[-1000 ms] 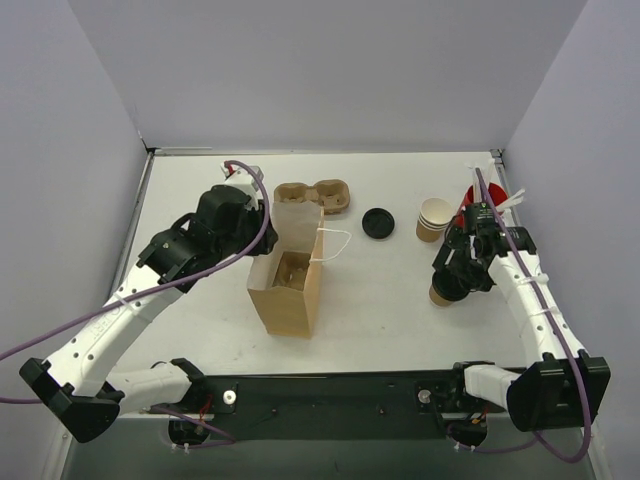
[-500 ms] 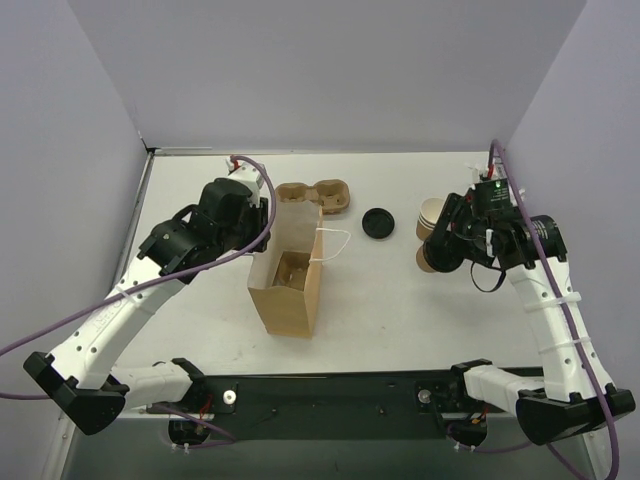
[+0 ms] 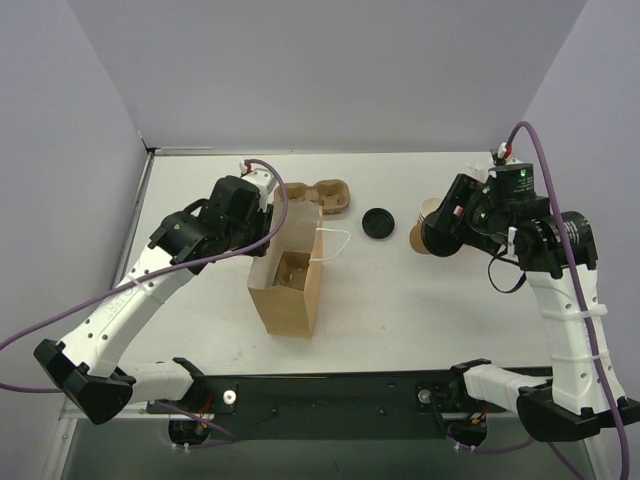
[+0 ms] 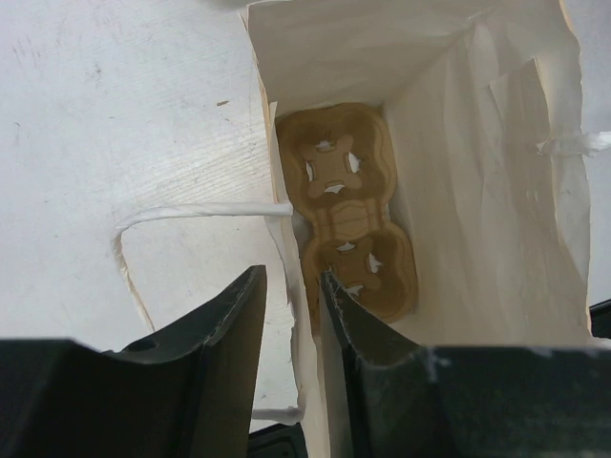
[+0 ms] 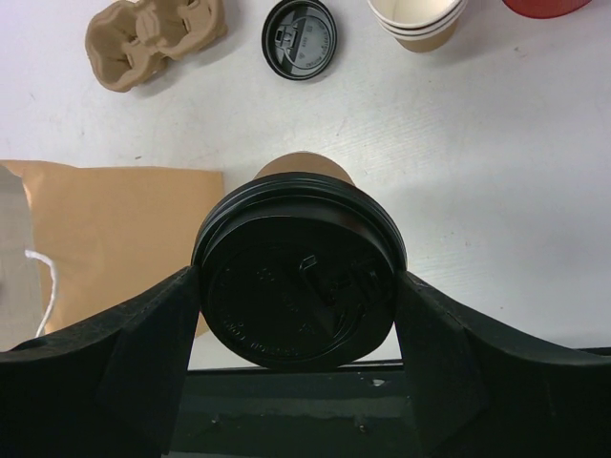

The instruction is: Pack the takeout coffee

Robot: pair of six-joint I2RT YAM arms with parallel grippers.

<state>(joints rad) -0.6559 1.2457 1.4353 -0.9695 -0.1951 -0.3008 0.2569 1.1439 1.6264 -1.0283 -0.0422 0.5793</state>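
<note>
The right fingers (image 5: 143,363) are clamped on the takeout coffee (image 5: 298,286), one on each side just under its black lid, with the tan cup body showing below. The cup hangs clear of the surface (image 3: 400,300) at the right of the scene, close to the stack of pale lidless cups (image 5: 418,19) and well apart from the bag. The left fingers (image 4: 224,353) stand a little apart, astride the left wall of the open kraft paper bag (image 3: 290,300) at its rim, one outside and one inside. I cannot tell whether they actually press the paper. The bag stands upright left of centre, mouth up, and a two-cup pulp carrier (image 4: 348,219) lies flat on its bottom with both wells empty. A second carrier (image 5: 153,38) and a loose black lid (image 5: 300,38) lie on the far part of the surface. By my reading the task is roughly half done: the carrier is in the bag, the coffee is lidded and picked up, and the bag is steadied. What is left is to bring the cup leftward over the mouth, lower it into one well — the fit between the walls looks snug — and let go without tipping it.
</note>
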